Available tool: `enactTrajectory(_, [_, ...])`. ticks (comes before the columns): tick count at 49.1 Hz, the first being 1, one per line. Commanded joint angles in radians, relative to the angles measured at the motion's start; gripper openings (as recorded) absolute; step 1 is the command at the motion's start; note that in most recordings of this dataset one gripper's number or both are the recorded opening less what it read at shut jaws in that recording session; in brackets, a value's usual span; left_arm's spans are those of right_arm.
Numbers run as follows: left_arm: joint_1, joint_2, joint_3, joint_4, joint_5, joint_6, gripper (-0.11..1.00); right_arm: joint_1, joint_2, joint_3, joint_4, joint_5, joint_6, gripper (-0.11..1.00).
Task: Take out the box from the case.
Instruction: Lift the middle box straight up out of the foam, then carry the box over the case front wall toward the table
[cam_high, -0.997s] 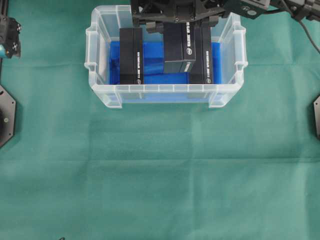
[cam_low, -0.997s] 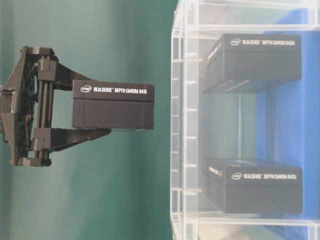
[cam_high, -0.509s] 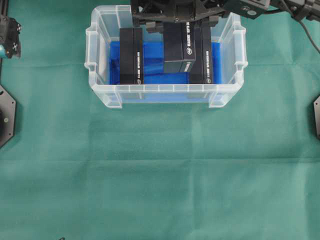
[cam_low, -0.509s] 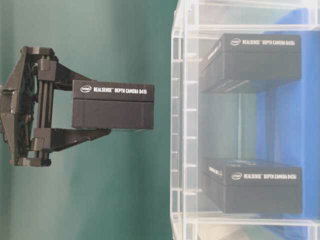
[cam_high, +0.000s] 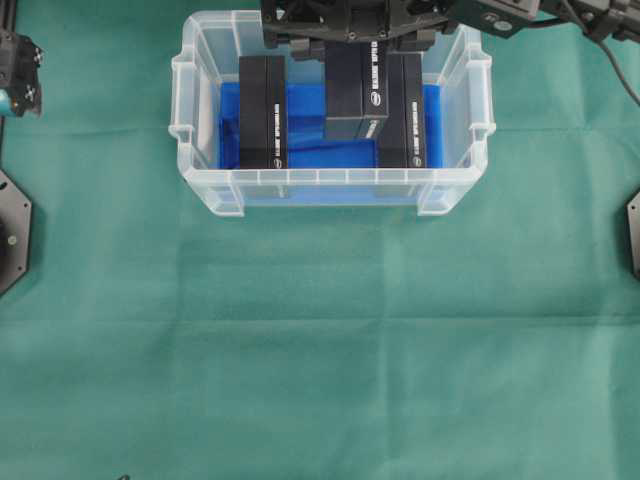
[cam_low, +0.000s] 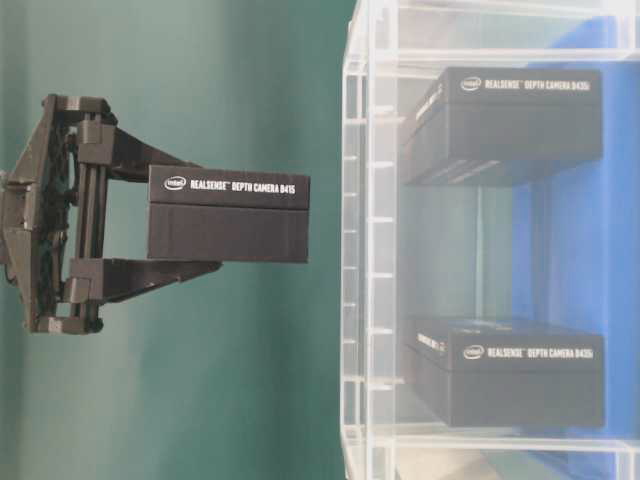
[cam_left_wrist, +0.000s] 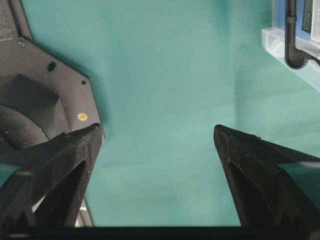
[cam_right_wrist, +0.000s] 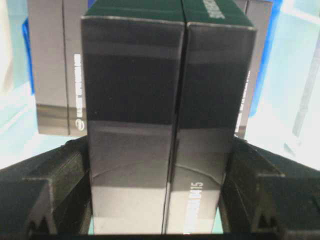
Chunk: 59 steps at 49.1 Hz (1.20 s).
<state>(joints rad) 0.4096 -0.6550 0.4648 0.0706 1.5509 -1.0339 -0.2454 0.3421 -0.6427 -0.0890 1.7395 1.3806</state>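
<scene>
Almost nothing has shifted over the last second: in the table-level view the held box (cam_low: 229, 214) sits only a hair away from where it was, and the two boxes left in the case (cam_high: 330, 190) lie as before. The right gripper (cam_low: 130, 218) is clamped on that box, one finger on each broad face, and carries it clear above the rim near the far wall of the case, on the far side of the green table cloth (cam_high: 320, 350). The left gripper (cam_left_wrist: 157, 145) hangs with jaws wide apart over bare cloth by the left edge, holding nothing. The grip takes only the end of the box, so a fast swing outward could let it pivot or slide between the fingers. Travelling too low, it could clip the rim or the neighbouring box (cam_high: 405, 110) on the case's right side and drag the light bin along.
</scene>
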Motion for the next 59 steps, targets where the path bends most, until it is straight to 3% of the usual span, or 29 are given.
enactTrajectory(1, [0.003, -0.003, -0.017, 0.002, 0.002, 0.0, 0.98, 0.0, -0.055, -0.034, -0.003, -0.003, 0.0, 0.66])
enactTrajectory(26, [0.003, -0.003, -0.017, 0.002, 0.005, 0.002, 0.98, 0.051, -0.055, -0.034, -0.002, 0.0, 0.012, 0.66])
enactTrajectory(44, [0.002, -0.003, -0.015, 0.002, 0.005, 0.0, 0.98, 0.167, -0.052, -0.034, -0.026, 0.003, 0.101, 0.66])
enactTrajectory(59, [0.003, -0.003, -0.015, 0.002, 0.006, 0.0, 0.98, 0.293, -0.046, -0.034, -0.031, 0.005, 0.225, 0.66])
